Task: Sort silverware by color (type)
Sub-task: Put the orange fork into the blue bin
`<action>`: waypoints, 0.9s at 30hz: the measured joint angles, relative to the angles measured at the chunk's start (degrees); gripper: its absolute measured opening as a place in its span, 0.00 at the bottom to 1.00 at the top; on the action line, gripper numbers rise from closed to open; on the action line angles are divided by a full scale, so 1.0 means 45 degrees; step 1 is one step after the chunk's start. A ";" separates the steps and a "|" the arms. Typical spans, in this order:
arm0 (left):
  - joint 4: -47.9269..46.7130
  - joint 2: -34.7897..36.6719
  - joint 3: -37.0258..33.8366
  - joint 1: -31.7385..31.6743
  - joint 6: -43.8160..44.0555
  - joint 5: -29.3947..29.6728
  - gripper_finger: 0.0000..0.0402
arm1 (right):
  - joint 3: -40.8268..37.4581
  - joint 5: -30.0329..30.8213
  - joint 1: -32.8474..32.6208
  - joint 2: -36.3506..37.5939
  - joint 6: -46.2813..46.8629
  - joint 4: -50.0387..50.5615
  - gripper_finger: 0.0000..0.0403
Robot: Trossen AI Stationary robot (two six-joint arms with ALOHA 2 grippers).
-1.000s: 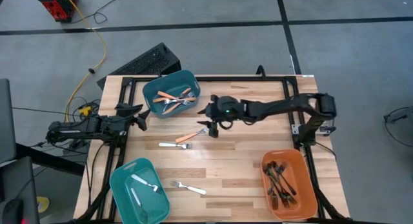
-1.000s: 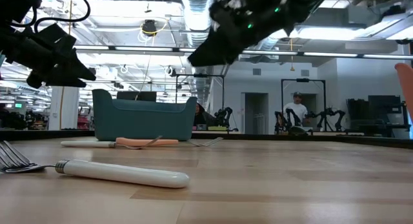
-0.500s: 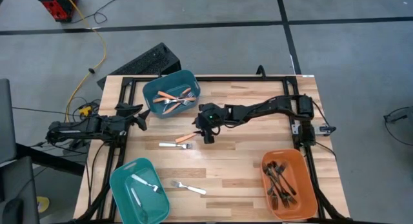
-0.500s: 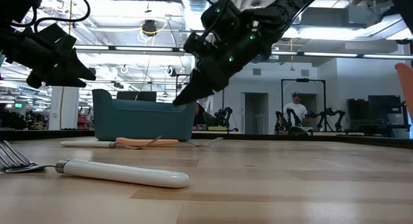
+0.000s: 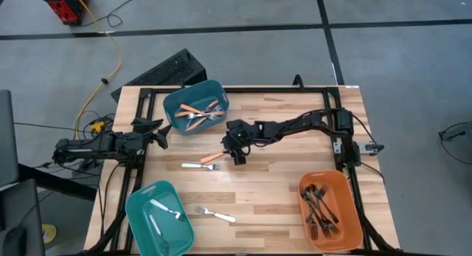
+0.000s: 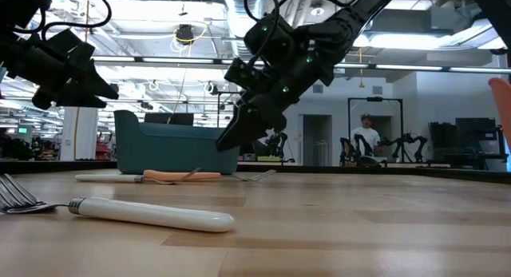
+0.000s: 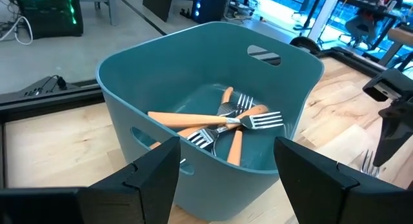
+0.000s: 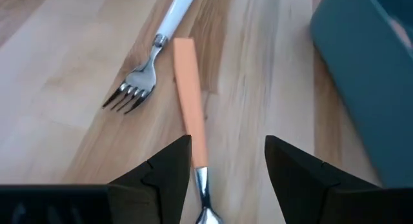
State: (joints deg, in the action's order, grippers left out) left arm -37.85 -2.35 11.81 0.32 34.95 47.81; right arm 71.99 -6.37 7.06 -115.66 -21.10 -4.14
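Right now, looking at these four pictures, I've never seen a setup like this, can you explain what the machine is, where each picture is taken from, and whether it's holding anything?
It is a robot with two dark arms working at a wooden table. One picture looks straight down, one looks level across the tabletop, and two come from cameras on the wrists.

The right gripper hangs open just above an orange-handled fork and holds nothing. A white-handled fork lies beside it. The left gripper waits at the table's left edge, open and empty, facing a teal bin of orange-handled forks.

Another teal bin holds a white fork, and an orange bin holds black forks.
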 joint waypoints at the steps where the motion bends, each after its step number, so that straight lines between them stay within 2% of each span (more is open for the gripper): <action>1: -0.0009 0.0000 0.0002 0.0004 0.0056 -0.0004 0.58 | 0.0000 0.0000 0.0037 0.0005 0.0000 -0.0003 0.55; 11: -0.0014 0.0000 0.0005 0.0004 0.0108 0.0042 0.58 | 0.0052 -0.0033 0.0051 -0.0774 -0.0001 -0.0850 0.55; 22: -0.0043 0.0000 0.0000 0.0000 0.0276 0.0034 0.58 | 0.0002 -0.0302 0.0057 -0.1454 0.0525 -0.0780 0.55; 27: -0.0044 -0.0005 0.0000 0.0001 0.0297 0.0005 0.58 | 0.0015 -0.0344 0.0180 -0.1452 0.1023 -0.0424 0.49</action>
State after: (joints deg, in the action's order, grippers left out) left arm -38.05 -2.37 11.81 0.32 36.29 47.83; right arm 72.05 -7.92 7.87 -122.19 -16.50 -6.05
